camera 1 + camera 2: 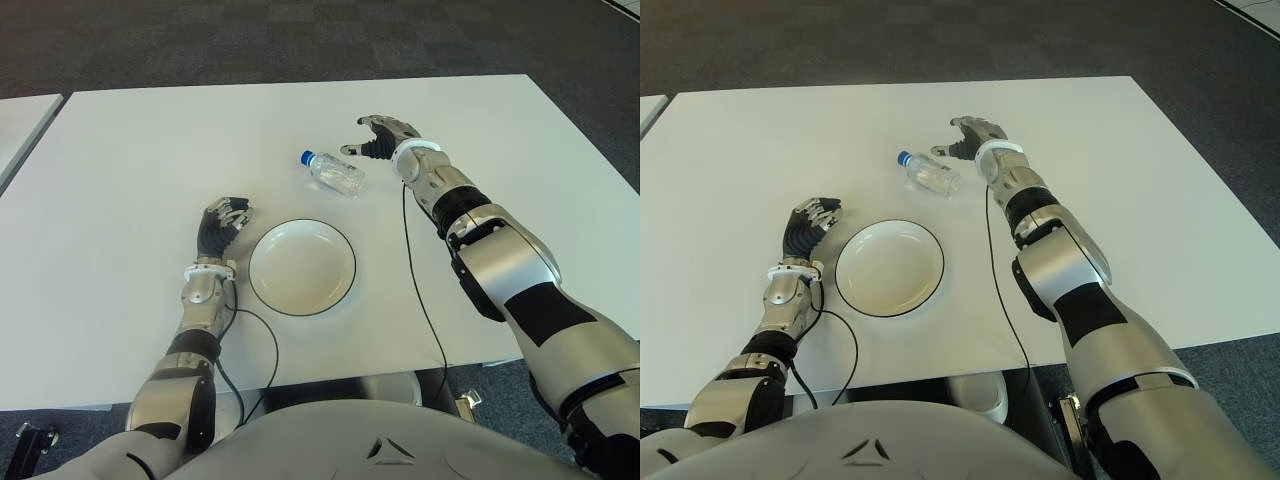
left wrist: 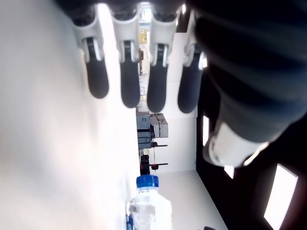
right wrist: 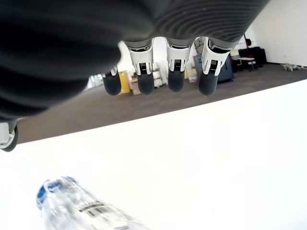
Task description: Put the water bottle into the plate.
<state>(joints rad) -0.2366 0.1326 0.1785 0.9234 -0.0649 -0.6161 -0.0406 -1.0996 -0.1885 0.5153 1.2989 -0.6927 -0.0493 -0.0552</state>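
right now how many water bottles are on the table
1. The water bottle lies on its side on the white table, beyond the plate, blue cap pointing to the robot's left. The open right hand is just right of it. None looks hidden.

A white table (image 1: 130,160) stands on dark grey carpet (image 1: 300,40), with another white table (image 1: 20,115) beside it.

The right hand (image 3: 144,38) filled the upper part of the frame, palm dark and ribbed. Four fingers (image 3: 175,72) extended, spread and holding nothing. A water bottle (image 3: 81,211) with blue cap lay on its side on the white counter (image 3: 216,158), apart from the fingers. Dark floor (image 3: 158,103) showed beyond the counter edge.
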